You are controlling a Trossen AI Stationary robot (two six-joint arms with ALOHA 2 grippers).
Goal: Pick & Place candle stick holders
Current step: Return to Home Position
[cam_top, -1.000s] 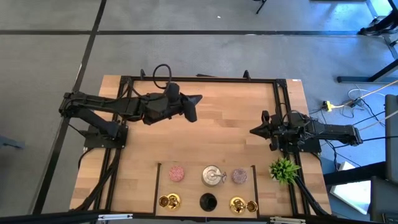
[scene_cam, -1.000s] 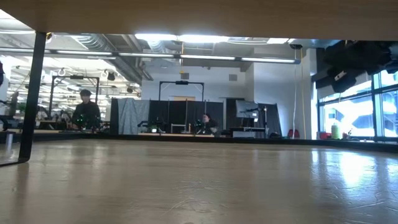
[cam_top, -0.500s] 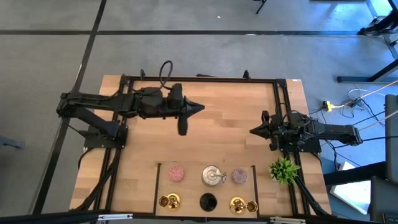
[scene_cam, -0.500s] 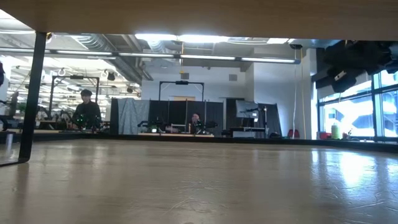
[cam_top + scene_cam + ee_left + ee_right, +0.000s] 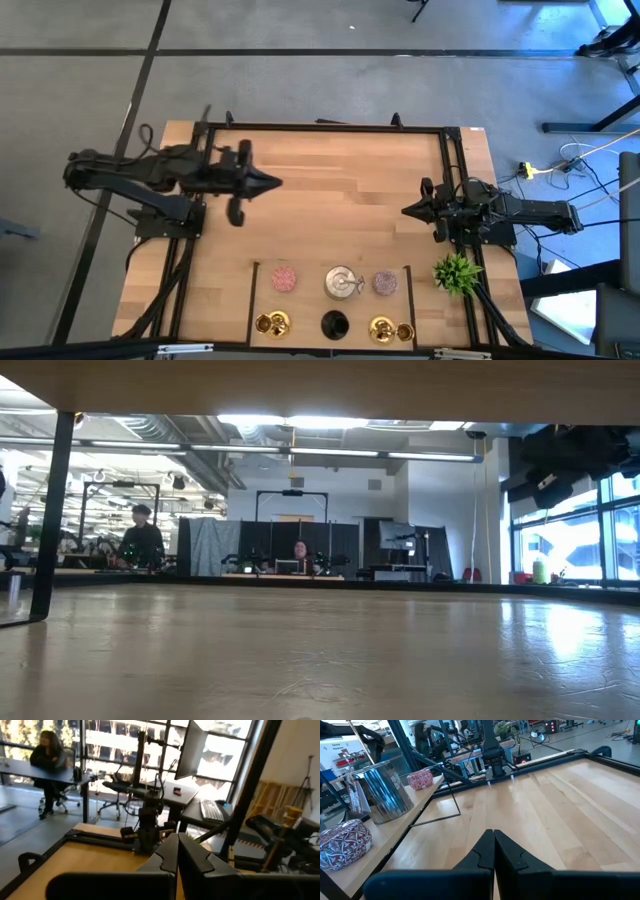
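From above, the left gripper point(image 5: 272, 183) hangs over the table's point(image 5: 350, 190) left side, fingers pinched together on nothing. The right gripper point(image 5: 406, 211) sits by the right edge, clenched empty too. The candle stick holders point(image 5: 342, 283) stand in one row on the shelf point(image 5: 305, 300). Low view: tabletop, a person point(image 5: 299, 552) seated beyond. Both wrist views show fingers pressed tight.

Wooden table point(image 5: 340, 200) with holders point(image 5: 342, 283), plant point(image 5: 455, 272)
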